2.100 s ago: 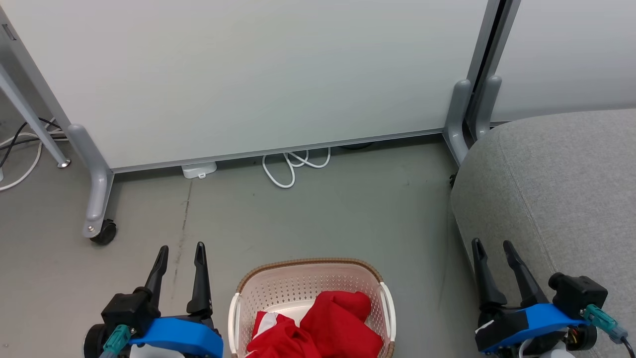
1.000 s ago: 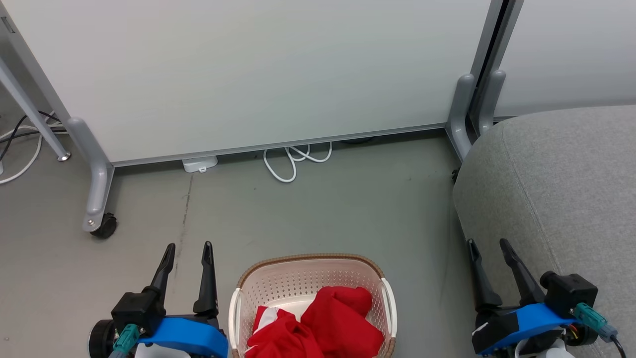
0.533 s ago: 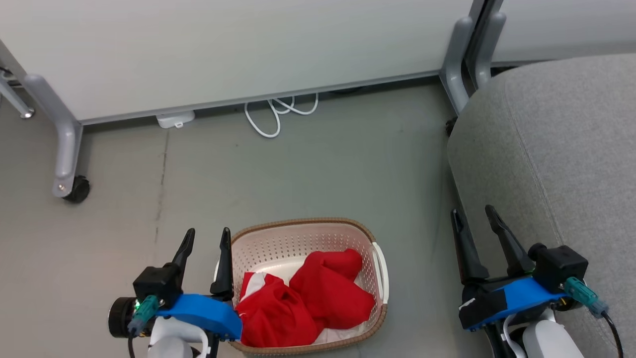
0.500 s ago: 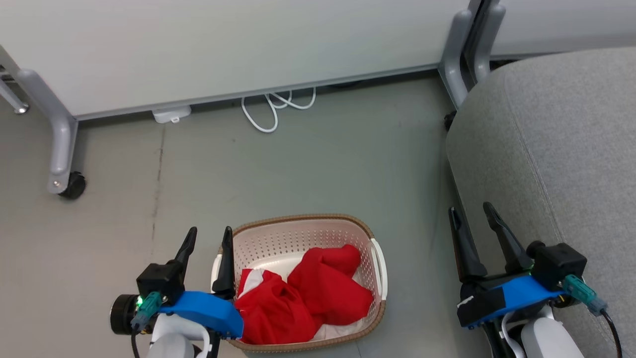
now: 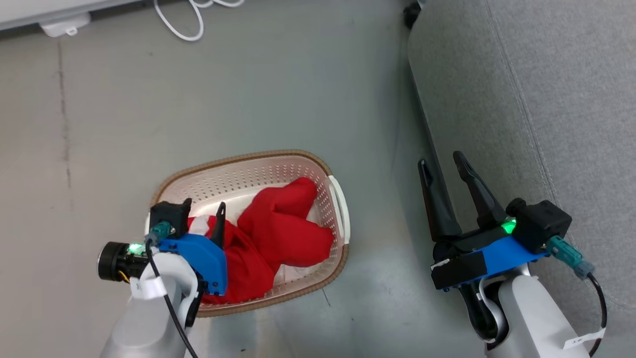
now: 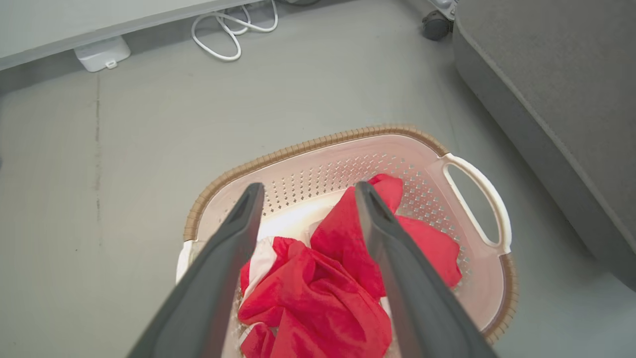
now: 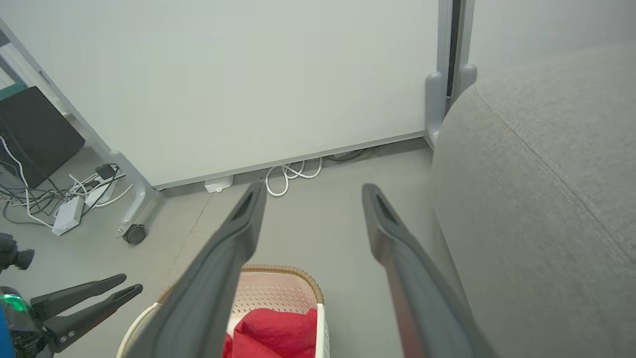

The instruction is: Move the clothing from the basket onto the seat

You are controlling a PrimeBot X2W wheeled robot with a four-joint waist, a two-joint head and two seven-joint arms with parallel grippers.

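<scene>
Reach step, I judge: left jaws wide above clothing [image 6: 340, 238] in basket [image 6: 318, 144]; right jaws wide beside seat [image 5: 546, 99]. Next I lower left, pinch heap.

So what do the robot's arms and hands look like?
The left gripper and right gripper each have two long, dark, pointy fingers on a bright blue bracket with black blocks. Each has a glowing green light and a teal plug with a black cable. The forearms are smooth, pale, with white tags.
</scene>
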